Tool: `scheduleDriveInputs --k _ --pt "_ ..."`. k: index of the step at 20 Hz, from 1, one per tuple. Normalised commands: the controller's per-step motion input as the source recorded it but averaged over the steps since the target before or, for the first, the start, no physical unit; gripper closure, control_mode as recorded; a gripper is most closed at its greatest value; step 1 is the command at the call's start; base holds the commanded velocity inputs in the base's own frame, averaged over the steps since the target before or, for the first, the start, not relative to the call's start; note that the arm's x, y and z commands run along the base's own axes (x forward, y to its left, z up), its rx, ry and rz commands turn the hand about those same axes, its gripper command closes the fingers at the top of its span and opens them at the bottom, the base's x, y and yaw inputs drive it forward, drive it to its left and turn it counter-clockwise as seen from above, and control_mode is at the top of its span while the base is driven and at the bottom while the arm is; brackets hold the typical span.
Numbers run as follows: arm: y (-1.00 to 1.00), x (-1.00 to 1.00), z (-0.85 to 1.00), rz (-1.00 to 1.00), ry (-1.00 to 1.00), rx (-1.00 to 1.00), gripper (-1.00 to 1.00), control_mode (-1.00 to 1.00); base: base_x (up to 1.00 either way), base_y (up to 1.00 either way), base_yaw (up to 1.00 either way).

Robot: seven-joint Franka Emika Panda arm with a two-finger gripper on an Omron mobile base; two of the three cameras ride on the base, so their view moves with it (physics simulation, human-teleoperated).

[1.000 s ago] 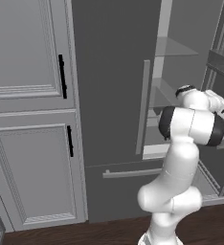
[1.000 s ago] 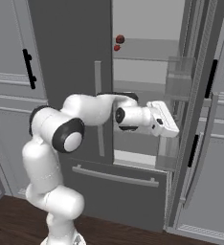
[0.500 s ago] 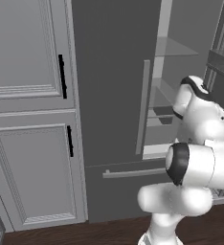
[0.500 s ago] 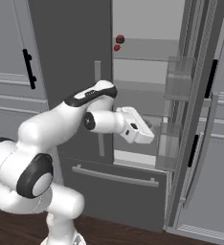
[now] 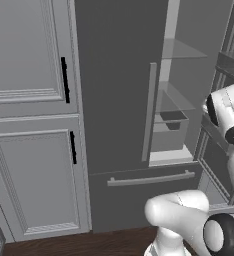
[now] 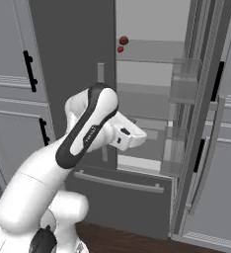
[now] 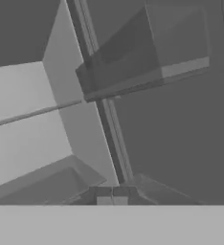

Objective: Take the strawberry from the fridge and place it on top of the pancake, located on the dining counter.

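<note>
The fridge (image 6: 73,54) stands with its right door swung open and its left door (image 5: 119,75) closed. On an upper glass shelf sits the strawberry (image 6: 120,49), tiny and bright red, just below a larger dark red round fruit (image 6: 123,40). My white hand (image 6: 132,134) hovers in front of the lower shelves, well below the strawberry. In the hand view my gripper (image 7: 112,195) is shut, its fingertips pressed together with nothing between them, facing the light grey inside wall and a door bin (image 7: 147,57). The pancake and the dining counter are out of view.
Pale grey panelled cabinets (image 5: 29,125) with black handles stand left of the fridge. The open right door (image 6: 206,123) carries clear bins (image 6: 184,89) close to my hand. A freezer drawer with a bar handle (image 6: 118,182) runs below, above dark wood floor (image 5: 89,245).
My hand has drawn back to the left and slightly down, away from the door bins, while the arm has folded downward. The gripper stays shut. The red fruits have not moved.
</note>
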Motion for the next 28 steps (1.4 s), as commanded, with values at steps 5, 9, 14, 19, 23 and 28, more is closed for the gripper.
scheduleDriveInputs --k 5,9,14,19,23,28 --pt "0.75 -0.82 0.96 0.04 -0.19 -0.22 1.00 -1.00 0.00 0.00 0.00" --pt "0.85 -0.81 0.85 0.00 -0.07 -0.42 1.00 -1.00 0.00 0.00 0.00" --pt "0.38 -0.42 0.96 0.00 0.04 -0.41 1.00 -1.00 0.00 0.00 0.00" --pt "0.13 -0.15 1.00 0.00 -0.02 -0.20 1.00 -1.00 0.00 0.00 0.00" --pt "0.00 -0.36 1.00 -0.06 -0.24 -0.42 1.00 -1.00 0.00 0.00 0.00" --pt "0.00 -0.44 0.36 -0.42 -0.41 -0.82 1.00 -1.00 0.00 0.00 0.00"
